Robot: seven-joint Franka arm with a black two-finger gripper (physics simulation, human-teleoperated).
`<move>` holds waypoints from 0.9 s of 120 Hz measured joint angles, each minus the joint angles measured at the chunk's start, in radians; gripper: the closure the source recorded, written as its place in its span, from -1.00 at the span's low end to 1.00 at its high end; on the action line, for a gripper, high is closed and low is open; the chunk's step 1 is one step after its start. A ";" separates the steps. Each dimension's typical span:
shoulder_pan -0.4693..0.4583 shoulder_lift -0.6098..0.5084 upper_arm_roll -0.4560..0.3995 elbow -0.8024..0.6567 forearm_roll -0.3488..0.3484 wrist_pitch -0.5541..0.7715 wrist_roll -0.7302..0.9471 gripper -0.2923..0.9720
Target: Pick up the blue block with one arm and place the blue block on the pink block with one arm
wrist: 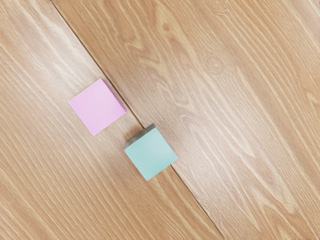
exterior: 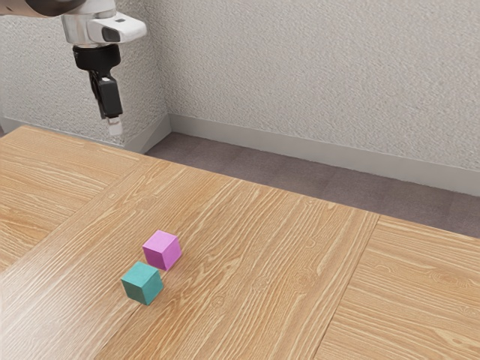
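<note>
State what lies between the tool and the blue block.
Nothing: in the exterior view, bare table stretches from under the raised tool to the blue block. The pink block sits beside it.

The arm (exterior: pixel 94 26) comes in at the exterior view's upper left, at the far left of the scene. Its white wrist section lies about level. The black gripper (exterior: pixel 114 126) hangs from it, pointing straight down, raised high and empty.
</note>
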 joint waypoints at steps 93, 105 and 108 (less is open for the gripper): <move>0.757 -0.741 -0.547 -0.799 -0.187 0.126 -0.097 -0.54; 0.832 -0.825 -0.748 -0.863 -0.323 0.204 -0.114 -0.54; 0.839 -0.809 -0.777 -0.878 -0.348 0.227 -0.118 -0.54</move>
